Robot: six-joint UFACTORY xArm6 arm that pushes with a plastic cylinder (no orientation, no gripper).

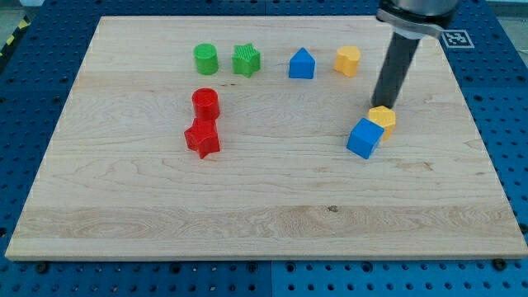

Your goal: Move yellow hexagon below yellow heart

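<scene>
Pale wooden board (pixel 264 214) on blue pegboard (pixel 33 58), my tip (pixel 384 107) touching yellow hexagon (pixel 383 118), no pincer fitted.

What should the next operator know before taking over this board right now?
My tip sits at the top edge of the lower yellow block, which touches a blue block at its lower left. The other yellow block is in the top row, right of the blue house-shaped block. The lower one is the hexagon. Done: cannot tell. Left: confirm the hexagon ends up below the heart.
</scene>
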